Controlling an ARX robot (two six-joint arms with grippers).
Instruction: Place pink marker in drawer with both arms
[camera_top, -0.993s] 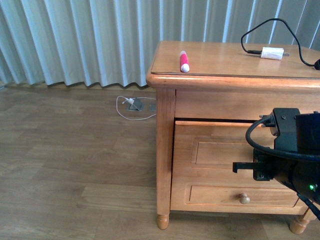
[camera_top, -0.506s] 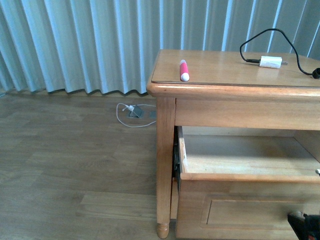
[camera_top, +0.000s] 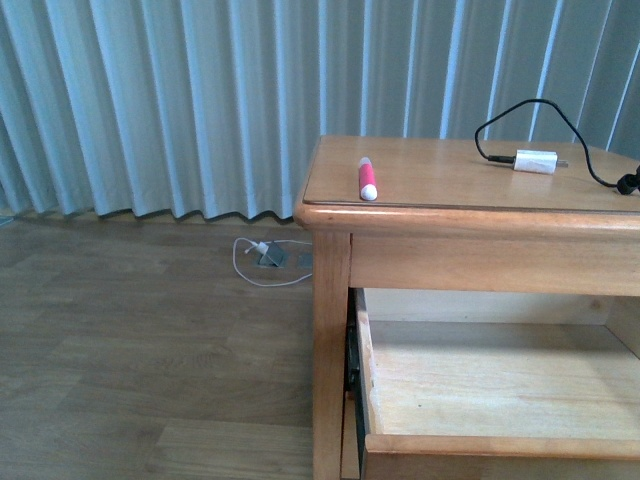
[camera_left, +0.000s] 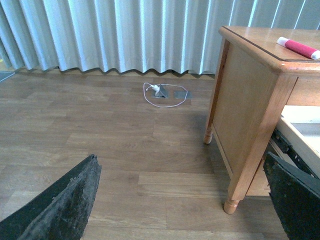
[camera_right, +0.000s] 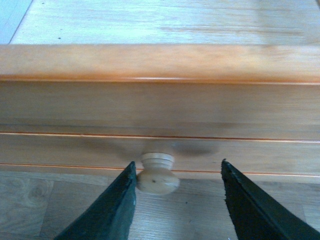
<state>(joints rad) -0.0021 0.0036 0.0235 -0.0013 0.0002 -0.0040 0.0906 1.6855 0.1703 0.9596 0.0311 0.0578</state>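
- Honey-coloured wood makes up the cabinet (camera_top: 330, 330); its upper drawer (camera_top: 500, 380) stands open at 5 o'clock from the front view's centre.
- Inside the drawer, the part in view is only a pale wood floor.
- The pink marker (camera_top: 366, 179) lies flat on the cabinet top near the front left corner, outside the drawer and at 11 o'clock from it.
- The marker's long axis runs 12 to 6 in the front view, with the white cap end at 6, toward the camera.
- A white charger block (camera_top: 540, 161) with a black cable (camera_top: 520, 110) lies at 3 o'clock from the marker, well apart from it.
- The left gripper (camera_left: 180, 157) is spread wide over the floor and grasps nothing. The marker (camera_left: 300, 48) shows far off on the cabinet top.
- The right gripper (camera_right: 177, 165) faces the drawer front (camera_right: 160, 110) with its jaws parted. The round knob (camera_right: 157, 173) sits between them, close against one finger (camera_right: 120, 200); whether they touch is hard to tell. The other finger is clear of the knob.
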